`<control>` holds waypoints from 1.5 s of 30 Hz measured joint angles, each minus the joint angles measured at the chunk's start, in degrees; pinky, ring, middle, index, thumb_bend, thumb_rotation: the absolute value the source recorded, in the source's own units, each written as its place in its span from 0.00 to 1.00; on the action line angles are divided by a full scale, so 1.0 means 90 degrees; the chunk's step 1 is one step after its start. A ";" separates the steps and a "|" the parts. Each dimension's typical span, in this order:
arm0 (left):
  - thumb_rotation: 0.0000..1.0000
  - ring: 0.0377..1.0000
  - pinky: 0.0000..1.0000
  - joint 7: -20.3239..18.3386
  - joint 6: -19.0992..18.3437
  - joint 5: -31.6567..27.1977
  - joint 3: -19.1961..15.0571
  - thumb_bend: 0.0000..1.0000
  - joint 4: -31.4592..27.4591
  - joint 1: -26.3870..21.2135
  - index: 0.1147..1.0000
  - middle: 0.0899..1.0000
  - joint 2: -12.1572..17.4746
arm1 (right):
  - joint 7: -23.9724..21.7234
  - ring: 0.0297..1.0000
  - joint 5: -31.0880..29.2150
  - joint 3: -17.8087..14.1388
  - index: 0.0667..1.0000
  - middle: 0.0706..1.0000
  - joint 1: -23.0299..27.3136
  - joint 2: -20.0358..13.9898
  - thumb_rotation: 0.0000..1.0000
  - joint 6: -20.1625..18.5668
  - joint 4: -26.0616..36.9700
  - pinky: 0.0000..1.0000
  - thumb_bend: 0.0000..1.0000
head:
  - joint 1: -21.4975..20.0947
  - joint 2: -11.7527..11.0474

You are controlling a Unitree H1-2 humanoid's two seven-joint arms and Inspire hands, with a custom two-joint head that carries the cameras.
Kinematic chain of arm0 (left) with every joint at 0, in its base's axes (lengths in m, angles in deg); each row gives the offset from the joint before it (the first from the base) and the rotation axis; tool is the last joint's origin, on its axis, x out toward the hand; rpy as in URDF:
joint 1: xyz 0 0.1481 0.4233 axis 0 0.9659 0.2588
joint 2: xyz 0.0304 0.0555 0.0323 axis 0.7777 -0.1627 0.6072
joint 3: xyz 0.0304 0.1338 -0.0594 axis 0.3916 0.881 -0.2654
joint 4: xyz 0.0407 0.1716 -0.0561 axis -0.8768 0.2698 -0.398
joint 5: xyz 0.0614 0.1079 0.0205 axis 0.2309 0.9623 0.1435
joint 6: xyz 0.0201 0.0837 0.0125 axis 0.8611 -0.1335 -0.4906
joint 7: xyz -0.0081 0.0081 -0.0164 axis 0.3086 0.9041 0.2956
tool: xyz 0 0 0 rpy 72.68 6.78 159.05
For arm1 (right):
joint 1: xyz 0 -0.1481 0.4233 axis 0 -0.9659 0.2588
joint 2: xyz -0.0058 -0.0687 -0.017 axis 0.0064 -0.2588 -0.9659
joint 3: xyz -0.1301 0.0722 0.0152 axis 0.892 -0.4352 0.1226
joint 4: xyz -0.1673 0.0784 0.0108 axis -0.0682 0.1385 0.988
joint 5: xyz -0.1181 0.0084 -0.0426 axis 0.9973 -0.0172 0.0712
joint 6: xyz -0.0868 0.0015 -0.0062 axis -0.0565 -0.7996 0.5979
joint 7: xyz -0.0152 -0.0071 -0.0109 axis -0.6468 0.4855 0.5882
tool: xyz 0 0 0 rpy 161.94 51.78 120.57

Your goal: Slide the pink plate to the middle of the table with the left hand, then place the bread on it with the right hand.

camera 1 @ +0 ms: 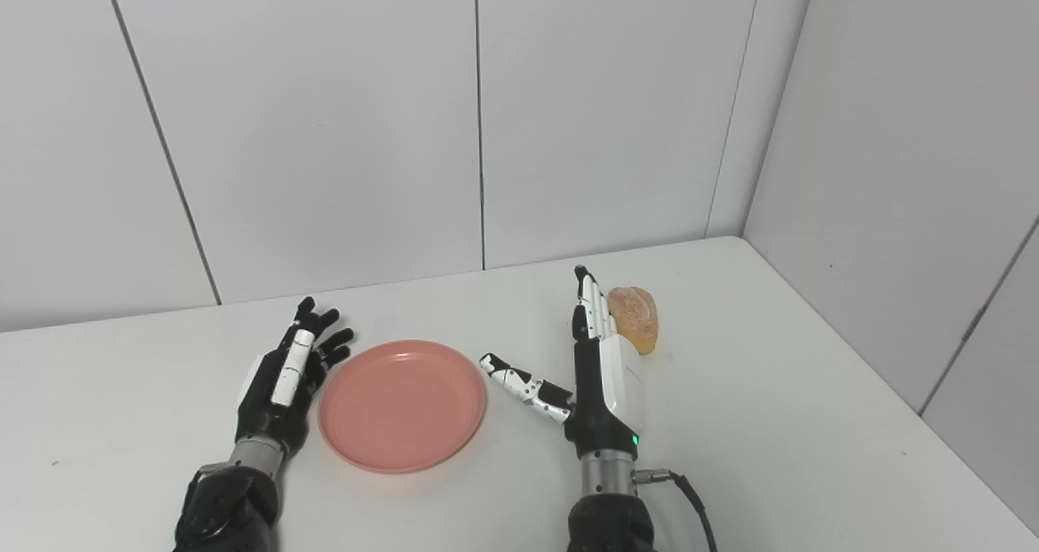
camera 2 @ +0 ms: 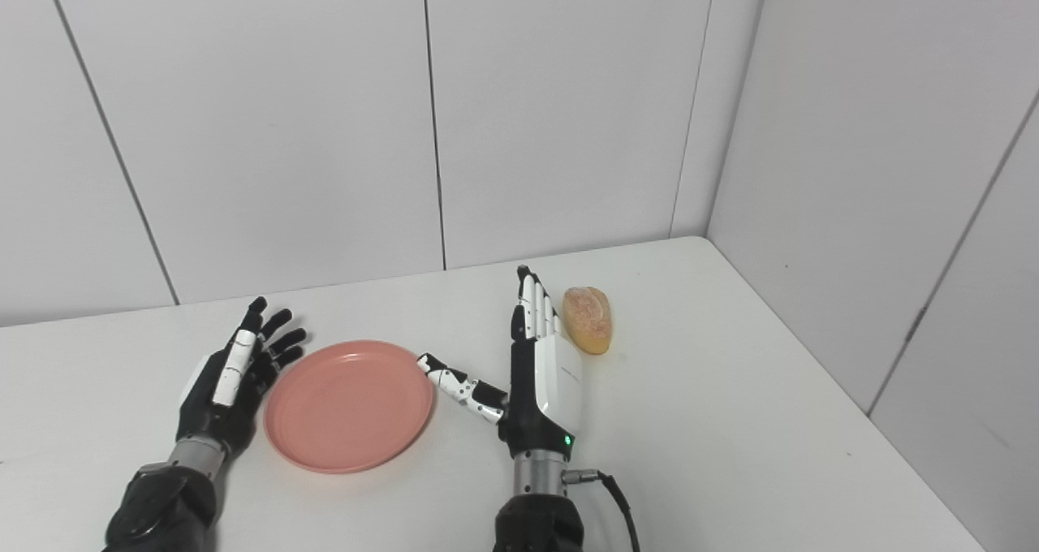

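Observation:
A pink plate lies flat on the white table, left of centre. My left hand is open, fingers spread, just left of the plate's rim and close to touching it. A golden bread roll lies on the table to the right. My right hand is open and stands on edge, fingers straight and pointing away, thumb stretched left toward the plate. It stands just left of the bread, its fingers alongside the roll, holding nothing. The same shows in the right eye view: plate, bread.
The white table meets white wall panels at the back and on the right. A black cable runs from my right wrist toward the table's front edge.

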 measured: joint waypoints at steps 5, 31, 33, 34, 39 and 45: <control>0.76 0.82 0.84 -0.0025 0.0030 0.0001 -0.0017 0.84 0.0063 -0.0039 1.00 0.91 0.0002 | 0.0310 1.00 0.0283 -0.0001 1.00 1.00 0.0370 -0.0190 0.52 -0.0001 -0.0245 1.00 0.91 | 0.0019 -0.0029; 0.76 0.80 0.82 -0.0171 -0.0017 0.0000 -0.0015 0.82 -0.0144 0.0024 1.00 0.92 0.0027 | 0.0849 1.00 0.0076 -0.0808 1.00 1.00 0.1594 -0.0894 0.42 -0.0869 -0.2277 1.00 0.93 | 0.0058 0.0098; 0.76 0.80 0.83 -0.0180 -0.0040 0.0000 -0.0017 0.81 -0.0196 0.0047 1.00 0.92 0.0027 | 0.0905 1.00 0.0018 -0.0824 1.00 1.00 0.1662 -0.0918 0.42 -0.0880 -0.2467 1.00 0.94 | 0.0059 0.0098; 0.76 0.80 0.83 -0.0188 -0.0043 -0.0001 -0.0017 0.81 -0.0207 0.0051 1.00 0.92 0.0025 | 0.0913 1.00 -0.0002 -0.0823 1.00 1.00 0.1692 -0.0942 0.42 -0.0893 -0.2542 1.00 0.94 | 0.0059 0.0088; 0.75 0.80 0.82 -0.0192 -0.0064 0.0000 -0.0016 0.81 -0.0224 0.0057 1.00 0.92 0.0026 | 0.1143 1.00 -0.0045 -0.0803 1.00 1.00 0.1931 -0.1107 0.38 -0.0902 -0.3201 1.00 0.95 | 0.0088 0.0088; 0.75 0.78 0.82 -0.0243 -0.0136 -0.0001 -0.0019 0.81 -0.0239 0.0061 1.00 0.91 0.0032 | 0.1477 1.00 -0.0364 -0.0851 1.00 1.00 0.2190 -0.1179 0.39 -0.0903 -0.4065 0.95 0.96 | 0.0088 0.0088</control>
